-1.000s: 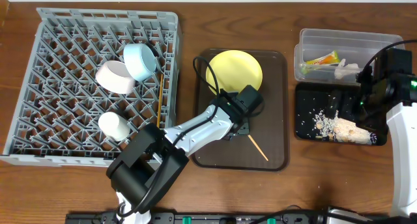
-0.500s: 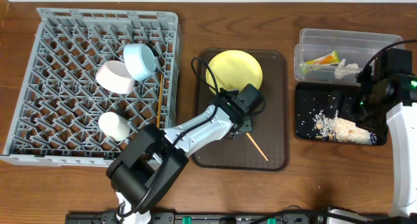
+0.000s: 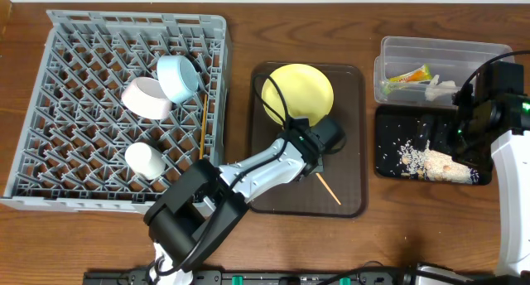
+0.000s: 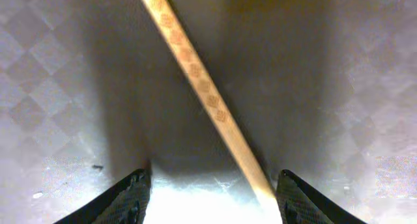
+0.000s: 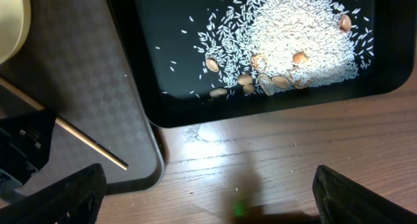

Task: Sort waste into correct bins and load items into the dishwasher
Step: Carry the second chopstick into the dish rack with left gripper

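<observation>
While the left gripper hangs low over the brown serving tray, its jaws stand moderately apart and empty, one dark fingertip on either side of the loose chopstick.

Item: chopstick, thin wood, lying flat on the tray's textured floor just below the yellow plate. It slants across the gap and passes nearer one fingertip than the other.

Step in hand, as judged: pick it up for the dishwasher, where a second chopstick, the pink bowl, the blue bowl and the white cup sit.

Handling notes: centre the stick between the pads, turn the wrist so the jaws close square across it, bring the tips down to the tray floor, and close slowly. A thin round stick will likely roll or pivot if caught off-centre.

Right gripper: spread wide, empty, parked above the black tray of rice scraps.
</observation>
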